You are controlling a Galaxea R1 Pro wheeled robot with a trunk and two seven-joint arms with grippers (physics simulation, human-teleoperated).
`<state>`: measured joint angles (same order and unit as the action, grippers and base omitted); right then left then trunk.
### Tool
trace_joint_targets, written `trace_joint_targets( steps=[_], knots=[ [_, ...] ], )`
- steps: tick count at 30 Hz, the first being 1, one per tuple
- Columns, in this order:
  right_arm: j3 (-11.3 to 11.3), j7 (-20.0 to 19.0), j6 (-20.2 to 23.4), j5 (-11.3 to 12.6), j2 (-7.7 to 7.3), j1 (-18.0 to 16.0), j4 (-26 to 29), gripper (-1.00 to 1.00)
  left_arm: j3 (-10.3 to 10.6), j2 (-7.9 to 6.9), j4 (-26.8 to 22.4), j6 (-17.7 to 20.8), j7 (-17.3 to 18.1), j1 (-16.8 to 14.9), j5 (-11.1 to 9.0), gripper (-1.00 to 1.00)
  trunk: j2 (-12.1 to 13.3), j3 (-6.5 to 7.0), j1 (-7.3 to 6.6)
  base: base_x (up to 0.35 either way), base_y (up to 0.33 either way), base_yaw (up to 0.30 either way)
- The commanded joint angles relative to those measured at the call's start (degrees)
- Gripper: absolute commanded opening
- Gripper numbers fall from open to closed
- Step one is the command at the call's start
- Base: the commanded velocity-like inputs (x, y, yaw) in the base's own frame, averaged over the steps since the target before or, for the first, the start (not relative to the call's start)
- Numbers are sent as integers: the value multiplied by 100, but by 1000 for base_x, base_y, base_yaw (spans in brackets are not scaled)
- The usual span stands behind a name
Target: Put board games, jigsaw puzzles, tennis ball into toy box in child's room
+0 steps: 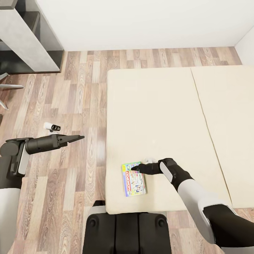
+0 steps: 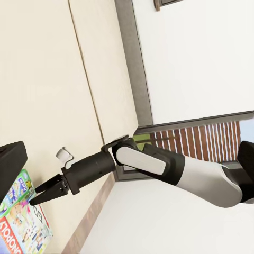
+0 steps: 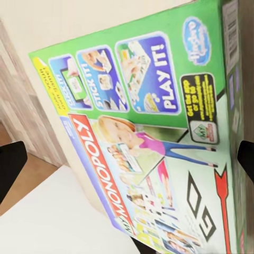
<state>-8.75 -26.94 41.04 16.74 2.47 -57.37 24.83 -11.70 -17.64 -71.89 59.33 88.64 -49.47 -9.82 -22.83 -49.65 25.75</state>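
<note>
A board game (image 1: 133, 179) with a green, yellow and blue printed cover lies flat near the front left corner of the bed (image 1: 158, 116). Close up, the right wrist view shows this board game (image 3: 153, 132) marked "Monopoly". My right gripper (image 1: 135, 168) hovers at the game's far edge, open, one finger on each side and nothing held. From the left wrist view, the right gripper (image 2: 46, 191) stands just above the board game (image 2: 21, 225). My left gripper (image 1: 76, 138) is open over the wood floor, left of the bed.
A small white and black camera is mounted on my left gripper. A small white camera is mounted on my right wrist. Grey furniture (image 1: 28, 38) stands at the far left. My base (image 1: 127, 229) touches the bed's front edge.
</note>
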Motion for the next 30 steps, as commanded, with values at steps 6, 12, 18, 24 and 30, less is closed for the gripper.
trace_joint_targets(
  steps=[6, 12, 18, 24, 30],
  knots=[
    [-14, -4, 62, 35, -22, -2, -2, 100, 1, -2, 0, 61, 22, -2, -1, 100, -9, -6, 3, 0, 57, 0],
    [-13, -12, 90, 45, -40, -2, -4, 100, 1, -3, -1, 61, 22, -2, -2, 100, -9, -6, 3, 0, 32, 0],
    [-13, -13, 96, 48, -36, -2, -5, 100, 1, -3, -1, 61, 22, -2, -2, 100, -9, -6, 3, 0, 65, 0],
    [-16, -13, 97, 48, -22, -2, -5, 100, 1, -3, 0, 61, 22, -2, -2, 100, -9, -6, 3, 0, 64, 0],
    [-19, -9, 97, 48, -14, -2, -5, 100, 2, -3, 1, 61, 22, -2, 1, 100, -9, -6, 3, 0, 88, 0]
  ],
)
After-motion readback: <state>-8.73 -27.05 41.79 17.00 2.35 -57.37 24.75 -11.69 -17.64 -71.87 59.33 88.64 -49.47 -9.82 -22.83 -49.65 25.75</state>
